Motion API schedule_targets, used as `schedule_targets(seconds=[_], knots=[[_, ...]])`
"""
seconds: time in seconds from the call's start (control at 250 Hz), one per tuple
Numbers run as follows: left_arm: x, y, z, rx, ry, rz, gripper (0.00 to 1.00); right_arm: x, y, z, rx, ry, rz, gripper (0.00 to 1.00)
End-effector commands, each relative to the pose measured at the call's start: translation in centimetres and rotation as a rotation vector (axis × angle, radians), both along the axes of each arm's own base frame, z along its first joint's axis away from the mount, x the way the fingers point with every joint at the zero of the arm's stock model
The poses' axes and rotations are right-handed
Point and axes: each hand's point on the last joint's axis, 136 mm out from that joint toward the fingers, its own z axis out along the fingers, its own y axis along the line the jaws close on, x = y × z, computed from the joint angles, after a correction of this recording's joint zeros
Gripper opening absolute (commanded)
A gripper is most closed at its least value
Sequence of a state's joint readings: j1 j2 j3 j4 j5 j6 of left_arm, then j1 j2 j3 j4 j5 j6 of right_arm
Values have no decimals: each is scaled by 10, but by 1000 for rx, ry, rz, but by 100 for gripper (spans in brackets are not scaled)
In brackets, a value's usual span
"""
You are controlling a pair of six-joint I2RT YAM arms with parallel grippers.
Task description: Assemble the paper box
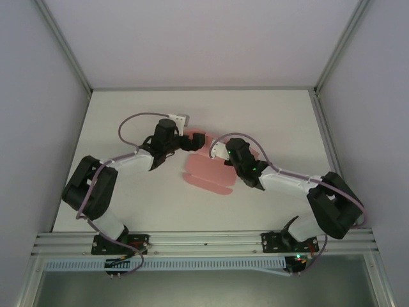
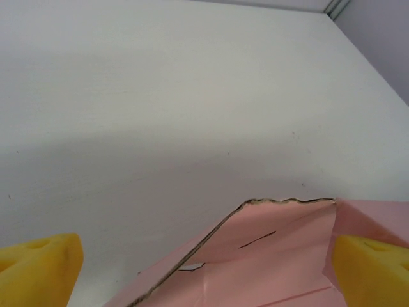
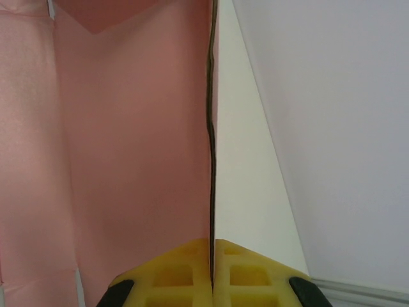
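So the pink paper box (image 1: 208,174) is still more of a sheet than a box. It lies roughly mid-table (image 1: 128,115) with at least one panel lifted, the rest flat on the white top. In the right wrist view that lifted panel (image 3: 128,160) stands edge-on, running straight up toward 12 o'clock, and the right gripper (image 3: 212,276) has its yellow pads pressed together on the card's edge, so we'd call that a real pinch on the box. From above, the right gripper (image 1: 218,152) sits around 12 o'clock of the sheet's middle, with its arm coming in from 4 o'clock. The left gripper (image 1: 197,141) is at about 11 o'clock of the sheet with its jaws spread wide and nothing in them. In its own camera the left gripper (image 2: 204,278) straddles a raised flap of the box (image 2: 275,252). The card sits down at 5 o'clock, right up against the pad at 4 o'clock, while the pad at 8 o'clock hangs over bare table. Our read is that we're mid-fold on a side wall. To do it well, we'd hold the pinch steady as the anchor and bring the open jaws in squarely over the flap. Then bend along the crease rather than pulling, since thin card like this probably buckles or tears if it's yanked.
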State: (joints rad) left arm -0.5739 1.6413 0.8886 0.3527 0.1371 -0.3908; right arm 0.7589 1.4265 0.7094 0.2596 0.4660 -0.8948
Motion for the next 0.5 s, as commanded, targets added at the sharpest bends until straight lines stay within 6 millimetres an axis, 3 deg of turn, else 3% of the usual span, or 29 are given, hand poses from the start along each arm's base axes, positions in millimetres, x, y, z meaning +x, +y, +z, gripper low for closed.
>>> schedule_targets(seconds=[0.0, 0.1, 0.276, 0.403, 0.495], knots=[[3, 6, 19, -83, -24, 68, 100, -7, 28, 34, 159, -30, 97, 1], [-7, 18, 26, -125, -18, 44, 100, -6, 18, 39, 166, -35, 81, 0], [-28, 60, 46, -187, -21, 27, 100, -3, -5, 53, 208, -24, 24, 1], [-35, 95, 40, -167, -11, 79, 100, -4, -12, 61, 294, 1, 43, 1], [-34, 107, 37, -190, 0, 81, 100, -7, -11, 62, 323, 29, 65, 1]])
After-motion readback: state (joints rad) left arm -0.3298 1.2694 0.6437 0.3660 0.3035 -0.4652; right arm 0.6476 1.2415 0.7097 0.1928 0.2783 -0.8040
